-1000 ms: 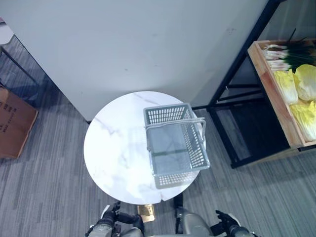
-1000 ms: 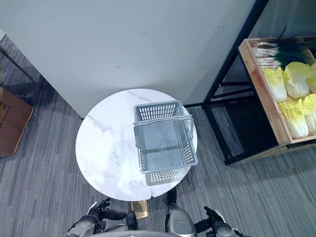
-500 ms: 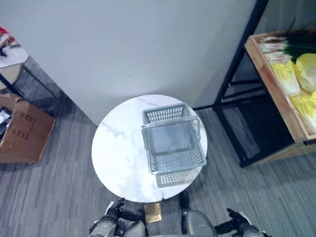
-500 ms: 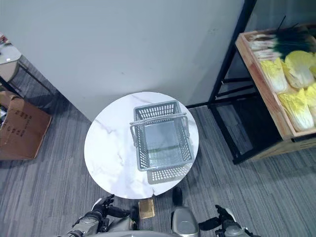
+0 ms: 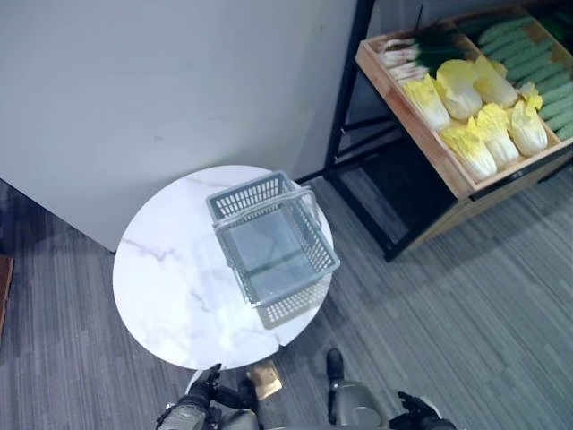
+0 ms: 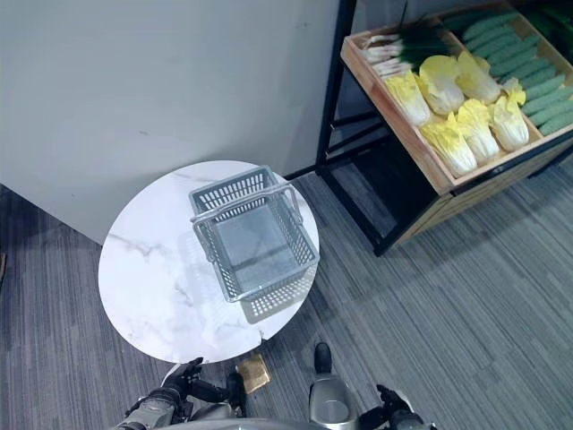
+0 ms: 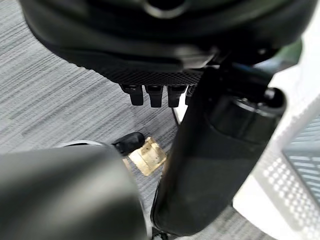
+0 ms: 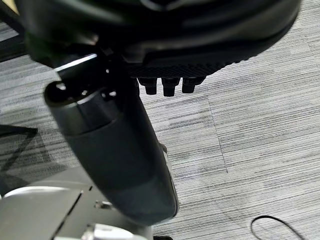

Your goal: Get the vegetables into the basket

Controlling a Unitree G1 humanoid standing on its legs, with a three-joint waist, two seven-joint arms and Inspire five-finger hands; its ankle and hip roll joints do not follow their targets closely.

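A grey plastic basket (image 5: 247, 193) stands empty on the right half of a round white marble table (image 5: 166, 278), its handle up. The vegetables lie in a wooden crate (image 5: 419, 143) on a black shelf to the upper right: pale yellow cabbages (image 5: 461, 85), green onions (image 5: 416, 49) and dark green cucumbers (image 5: 515, 40). My left hand (image 5: 192, 414) hangs low below the table's near edge, fingers relaxed and holding nothing. My right hand (image 5: 417, 410) hangs low on the other side, also open and empty. Both are far from the crate.
A white wall panel (image 5: 161, 81) stands behind the table. The shelf's black frame (image 5: 345, 85) rises between table and crate. A small tan block (image 5: 266, 379) lies on the grey carpet near the table's foot. Open carpet stretches to the right, below the crate.
The camera has swung to the right, so the crate of vegetables has come further into view and the table has slid left. The basket keeps its place, but both hands have shifted.
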